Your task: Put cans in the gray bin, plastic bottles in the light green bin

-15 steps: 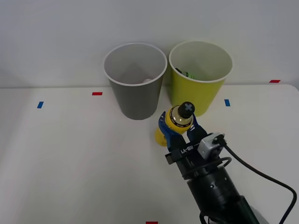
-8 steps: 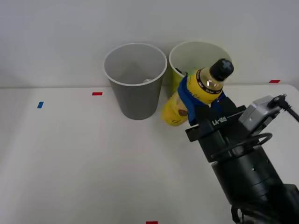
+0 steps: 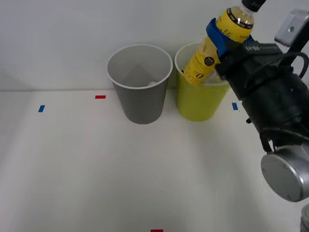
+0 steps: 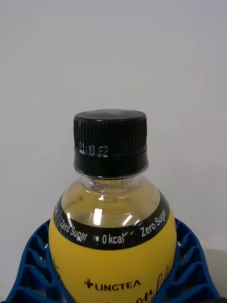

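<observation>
My right gripper (image 3: 221, 35) is shut on a yellow plastic bottle (image 3: 212, 48) with a black cap, holding it tilted in the air over the light green bin (image 3: 198, 104). The bottle's base hangs just above that bin's rim. Left of it, close by, stands the gray bin (image 3: 140, 101), with a pale inside. In the right wrist view the bottle (image 4: 111, 246) sits between my blue ribbed fingers (image 4: 33, 274), its black cap pointing at a plain wall.
Both bins stand at the back of the white table (image 3: 96, 169), against a white wall. Small red (image 3: 100, 97) and blue (image 3: 41, 108) tape marks lie on the tabletop. My dark arm (image 3: 270, 101) takes up the right side.
The gripper has lifted the bottle from the table in front of the bins, up and back, to above the light green bin's rim.
</observation>
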### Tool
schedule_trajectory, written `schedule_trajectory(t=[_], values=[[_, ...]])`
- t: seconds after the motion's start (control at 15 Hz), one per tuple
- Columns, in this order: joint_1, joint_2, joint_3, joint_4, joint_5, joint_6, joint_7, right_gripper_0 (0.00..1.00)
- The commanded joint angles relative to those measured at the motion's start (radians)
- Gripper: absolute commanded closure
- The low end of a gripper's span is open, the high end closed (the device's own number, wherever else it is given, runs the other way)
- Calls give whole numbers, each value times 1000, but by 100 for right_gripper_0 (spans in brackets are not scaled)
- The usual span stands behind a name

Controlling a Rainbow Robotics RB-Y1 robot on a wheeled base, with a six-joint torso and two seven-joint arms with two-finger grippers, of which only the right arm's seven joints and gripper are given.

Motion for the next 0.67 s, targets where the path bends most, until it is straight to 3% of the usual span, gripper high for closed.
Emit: schedule_trajectory(t=[0.07,0.4,0.67], values=[[-168,-23,-66,196,-8,22,-51,100],[-308,-81,-76,455,-1,-54,-37,100],[-383,-109,-65,572,5,-56,-22,100]])
